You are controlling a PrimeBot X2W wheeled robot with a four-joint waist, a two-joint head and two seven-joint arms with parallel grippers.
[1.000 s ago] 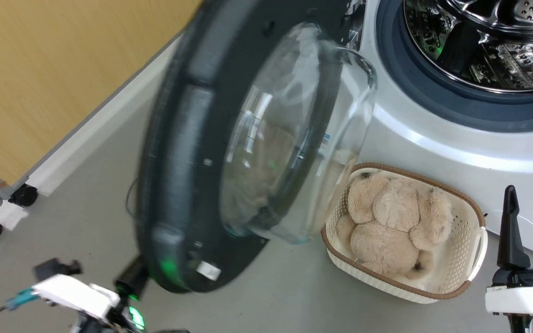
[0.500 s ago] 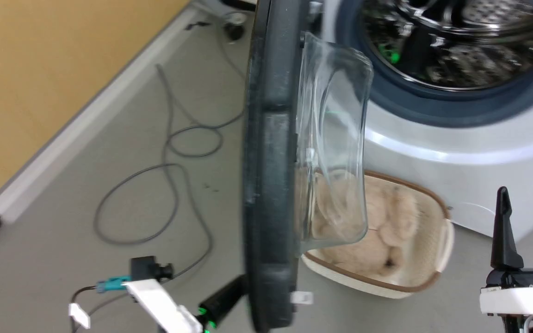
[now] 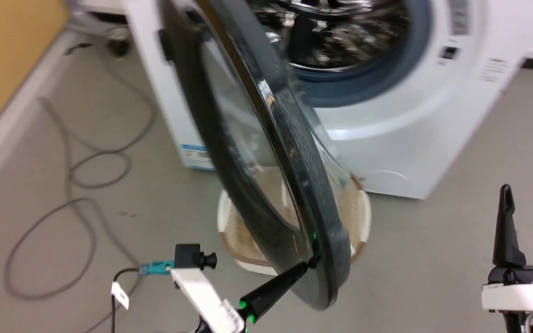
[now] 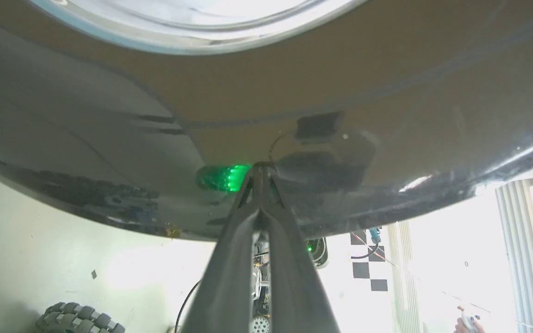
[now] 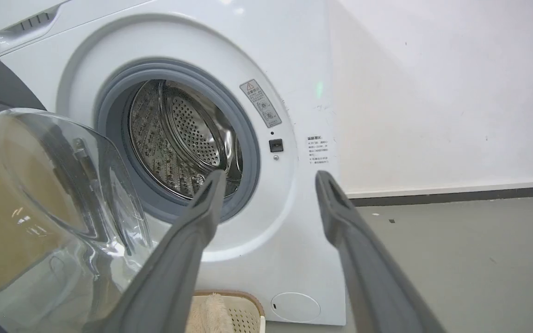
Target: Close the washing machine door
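Observation:
The washing machine door (image 3: 266, 152) stands half open, a large black disc with its glossy outer face turned toward me; its glass bowl (image 5: 40, 194) bulges toward the drum. My left gripper (image 3: 312, 262) is shut, and its tip (image 4: 261, 167) touches the door's outer face near the lower rim. The washing machine (image 3: 396, 134) is a white box with a steel drum (image 5: 178, 134) and a grey-blue gasket (image 3: 387, 78). Off to the lower right my right gripper (image 3: 526, 192) hangs open and holds nothing, its fingers (image 5: 201, 217) pointing at the machine's front.
A white wicker-look basket (image 3: 363, 215) sits on the floor under the door, in front of the machine. Grey cables (image 3: 86, 171) loop over the floor at the left, by a yellow wall (image 3: 3, 60). Bare grey floor (image 3: 433, 259) lies to the right.
The door has swung from wide open toward the machine, with my left gripper following against its lower rim. The head camera has turned too. My right gripper has moved sideways.

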